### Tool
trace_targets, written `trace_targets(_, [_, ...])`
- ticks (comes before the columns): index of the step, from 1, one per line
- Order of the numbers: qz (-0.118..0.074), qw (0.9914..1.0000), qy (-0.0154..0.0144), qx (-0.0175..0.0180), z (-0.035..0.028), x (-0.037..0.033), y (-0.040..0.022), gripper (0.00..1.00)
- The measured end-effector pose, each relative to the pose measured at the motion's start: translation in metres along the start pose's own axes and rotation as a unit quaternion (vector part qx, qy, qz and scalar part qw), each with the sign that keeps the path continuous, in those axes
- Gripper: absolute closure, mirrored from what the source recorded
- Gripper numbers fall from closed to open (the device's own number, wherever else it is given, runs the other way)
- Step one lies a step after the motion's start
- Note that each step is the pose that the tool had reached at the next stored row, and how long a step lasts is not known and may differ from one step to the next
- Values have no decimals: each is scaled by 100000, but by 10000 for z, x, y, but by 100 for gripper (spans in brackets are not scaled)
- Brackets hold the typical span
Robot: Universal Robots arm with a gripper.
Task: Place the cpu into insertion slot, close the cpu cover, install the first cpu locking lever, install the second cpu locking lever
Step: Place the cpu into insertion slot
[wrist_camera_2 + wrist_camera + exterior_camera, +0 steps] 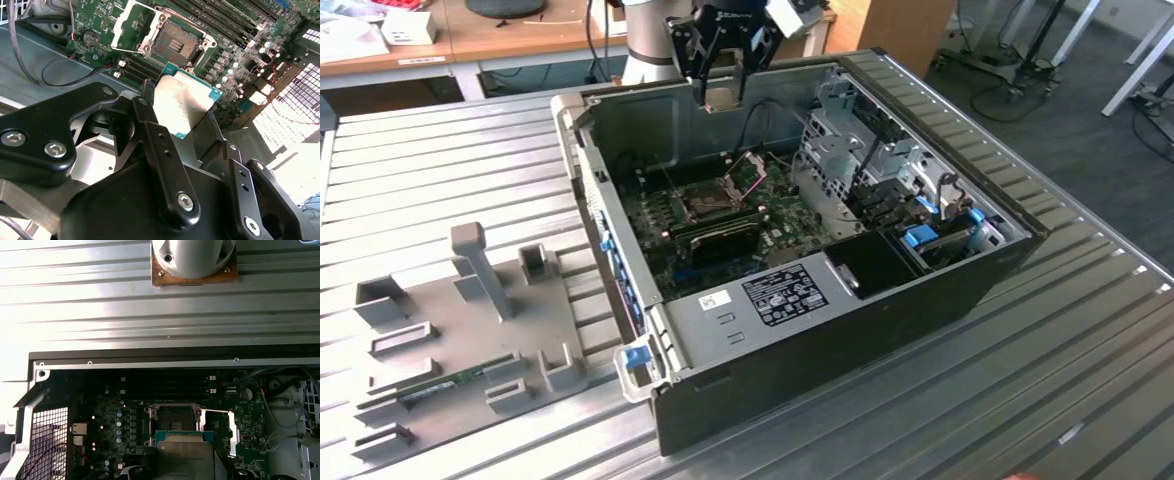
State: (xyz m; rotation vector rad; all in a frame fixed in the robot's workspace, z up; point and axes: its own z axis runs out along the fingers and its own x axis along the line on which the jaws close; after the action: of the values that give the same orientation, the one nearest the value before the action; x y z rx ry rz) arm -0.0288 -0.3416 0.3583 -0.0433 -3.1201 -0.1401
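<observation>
My pincer [722, 92] grips the cpu [184, 102] well above the insertion slot [175, 44]; tilted seating could bend its pins, I judge.

Robotics lab: ribbed metal workbench [440, 150], opened computer tower [854, 330] at centre, wooden desks [494, 35] upper left, equipment stands [994, 65] upper right.

Bright light glares off the ribbed table [100, 300] and perforated panel [292, 112]; the computer case [894, 320] is dim inside.

The cpu [184, 460] partly beyond first wrist view's edge; in second wrist view, seemingly behind end effector [177, 114]
</observation>
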Motion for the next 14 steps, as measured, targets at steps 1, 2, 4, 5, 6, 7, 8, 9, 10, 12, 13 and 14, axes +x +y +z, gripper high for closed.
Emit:
trace_targets(1, [4,100000,-3,-8,2,0,0,46])
trace_targets(2, [6,100000,-11,-23,9,0,-1,46])
trace_targets(4, [9,100000,-3,-3,32,0,-3,46])
trace_targets(5, [13,100000,-4,-2,49,2,-4,46])
trace_targets(6, [12,100000,-4,-2,66,3,-6,46])
trace_targets(7, [12,100000,-4,1,84,5,-8,46])
trace_targets(8, [10,100000,-1,2,102,6,-9,46])
trace_targets(9, [10,100000,1,2,121,9,-11,46])
trace_targets(10, [10,100000,-1,0,139,11,-13,46])
trace_targets(12, [7,100000,-2,1,175,15,-16,46])
trace_targets(13, [9,100000,-4,-3,193,17,-18,46])
trace_targets(14, [10,100000,-4,-6,205,20,-19,46])
